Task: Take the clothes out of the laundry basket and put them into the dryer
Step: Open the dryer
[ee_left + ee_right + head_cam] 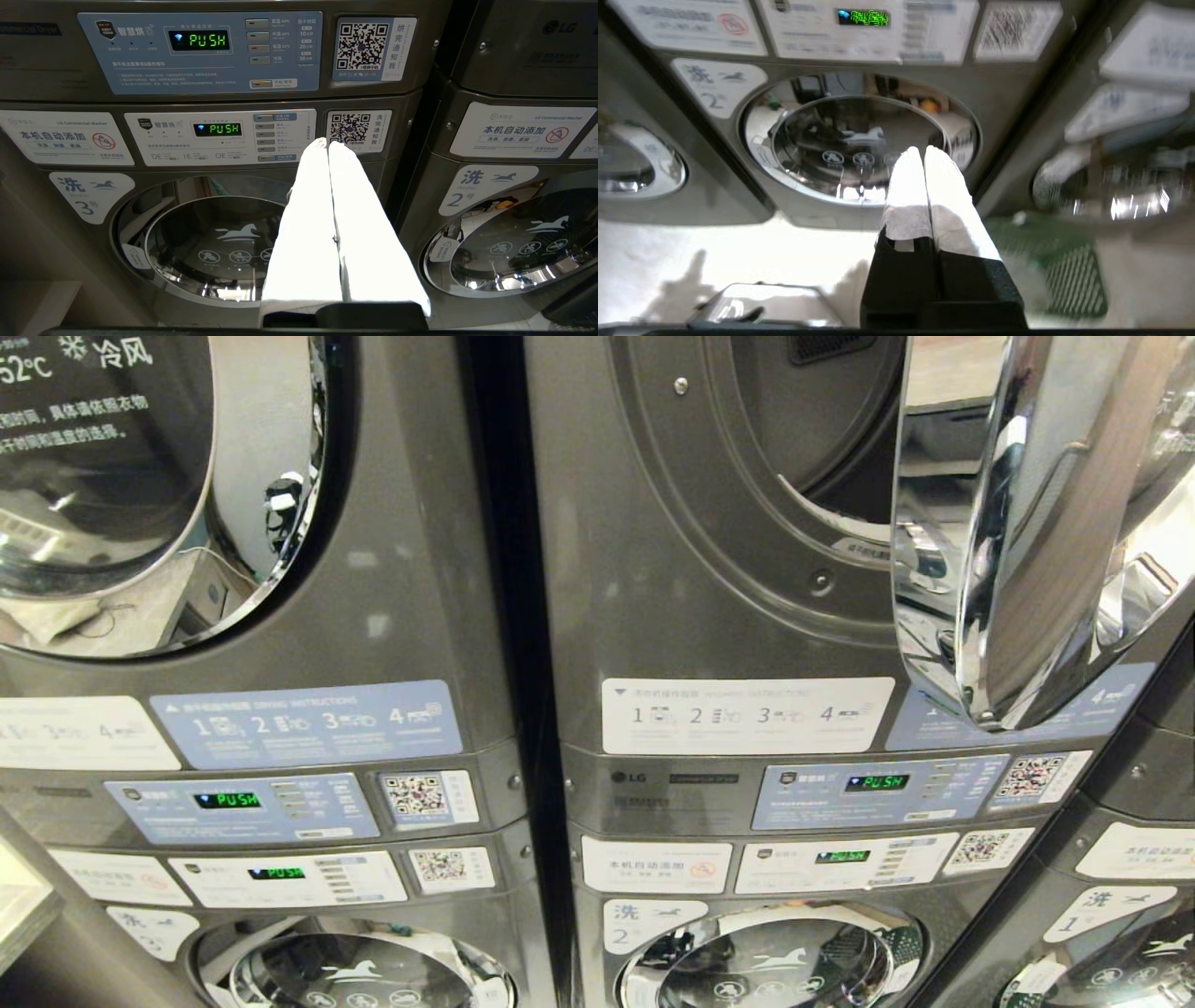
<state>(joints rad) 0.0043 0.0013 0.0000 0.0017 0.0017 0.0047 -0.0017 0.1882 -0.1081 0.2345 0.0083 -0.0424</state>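
The big stacked LG machines [747, 709] fill my head view, and the upper right dryer [747, 476] has its chrome door [1008, 523] swung open, I think so that clothes can go in. My left gripper [328, 144] and right gripper [922, 150] both have fingers pressed together on nothing, before washers "3" and "2". The green laundry basket [1059, 266] stands on the floor beside washer "2"; displays read "PUSH" [209, 40].

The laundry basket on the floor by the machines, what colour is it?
Green. The laundry basket has a perforated wall; it shows only in the right wrist view, somewhat blurred.
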